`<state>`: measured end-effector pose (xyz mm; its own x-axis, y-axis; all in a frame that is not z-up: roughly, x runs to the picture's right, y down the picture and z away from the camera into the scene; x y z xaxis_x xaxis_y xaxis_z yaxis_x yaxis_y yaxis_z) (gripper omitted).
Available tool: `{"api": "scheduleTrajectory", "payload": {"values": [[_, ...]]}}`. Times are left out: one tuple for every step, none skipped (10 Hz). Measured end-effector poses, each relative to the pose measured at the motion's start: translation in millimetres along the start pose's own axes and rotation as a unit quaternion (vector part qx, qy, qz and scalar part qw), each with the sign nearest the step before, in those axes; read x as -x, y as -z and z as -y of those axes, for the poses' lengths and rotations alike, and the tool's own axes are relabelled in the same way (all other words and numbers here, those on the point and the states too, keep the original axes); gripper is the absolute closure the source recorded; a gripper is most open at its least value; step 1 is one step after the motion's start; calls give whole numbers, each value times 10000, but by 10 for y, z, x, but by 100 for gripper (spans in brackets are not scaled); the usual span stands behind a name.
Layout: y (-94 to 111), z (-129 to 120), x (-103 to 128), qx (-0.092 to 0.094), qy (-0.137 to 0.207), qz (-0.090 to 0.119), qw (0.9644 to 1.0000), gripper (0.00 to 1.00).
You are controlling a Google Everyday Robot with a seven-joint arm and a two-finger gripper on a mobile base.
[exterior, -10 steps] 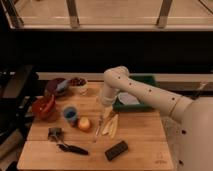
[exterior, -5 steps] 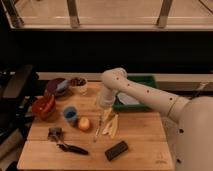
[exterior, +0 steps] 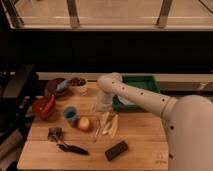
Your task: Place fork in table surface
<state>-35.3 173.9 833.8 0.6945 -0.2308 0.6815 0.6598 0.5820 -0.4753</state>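
While low over the table surface (exterior: pixel 142 140), gripper (exterior: pixel 102 106), jaws wide, empty; dim room.

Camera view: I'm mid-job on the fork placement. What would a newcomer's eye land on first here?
The big white arm reaches in from the right over the table surface. Its gripper hangs low near the table's middle, beside the green tray. Just in front of it lie pale yellow strips with the slim fork alongside them, and a red bowl stands out at the table's left edge.
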Motion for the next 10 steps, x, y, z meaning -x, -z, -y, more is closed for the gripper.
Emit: {"api": "scheduleTrajectory", "payload": {"values": [[-72,-18,6,61,25,2,10000,35],[-167,-49,18,138,47,25,9999,35],[-230,-72,27,178,52,53,9998,35],[-324,-107,37,204,34,124,9997,35],[-378,-136,34,217,9,174,9996,35],[-413,-148,21,217,-40,238,9995,36],[-434,-140,18,224,-43,256,9994,40],[-424,-137,15,217,-36,248,9994,50],[-409,-139,16,233,-27,239,9994,61],[-405,-136,22,244,-17,236,9994,70]]}}
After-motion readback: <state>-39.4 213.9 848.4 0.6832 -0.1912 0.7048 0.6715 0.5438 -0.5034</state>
